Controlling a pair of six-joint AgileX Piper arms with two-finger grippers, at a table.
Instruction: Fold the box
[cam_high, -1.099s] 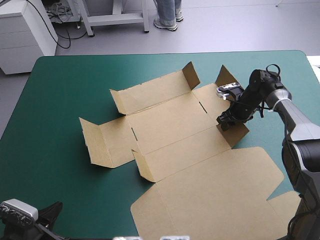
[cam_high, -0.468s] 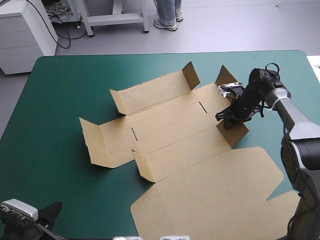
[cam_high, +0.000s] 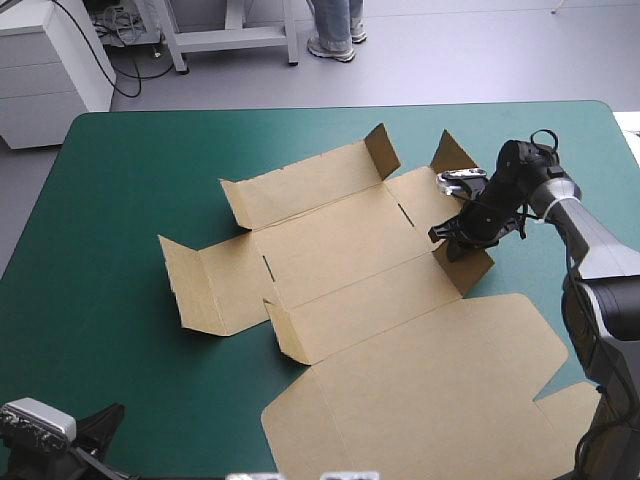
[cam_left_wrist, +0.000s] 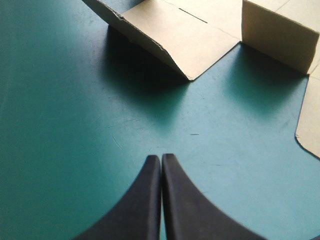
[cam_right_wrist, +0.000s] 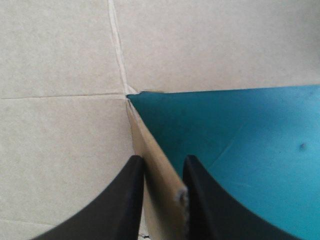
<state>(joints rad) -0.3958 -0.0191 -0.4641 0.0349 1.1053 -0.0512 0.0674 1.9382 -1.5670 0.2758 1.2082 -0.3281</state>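
Observation:
The brown box (cam_high: 340, 250) lies as a cut sheet in the middle of the table, with several flaps partly raised and the big lid panel (cam_high: 430, 390) flat toward the near right. My right gripper (cam_high: 447, 240) is at the box's right end flap. In the right wrist view its black fingers are closing on that flap's edge (cam_right_wrist: 156, 175), still partly open with the board between them (cam_right_wrist: 163, 160). My left gripper (cam_left_wrist: 161, 157) is shut and empty. It hovers low over the teal-green cover, short of the box's near-left flaps (cam_left_wrist: 175, 35).
The long back wall (cam_high: 300, 185) and the left end flap (cam_high: 195, 285) stand tilted up. A short upright tab (cam_left_wrist: 277, 32) rises ahead of the left gripper. Bare teal-green cover (cam_high: 120, 190) lies to the left and along the far edge.
The right gripper has turned slightly and closed further around the right end flap's edge. The left arm has not moved.

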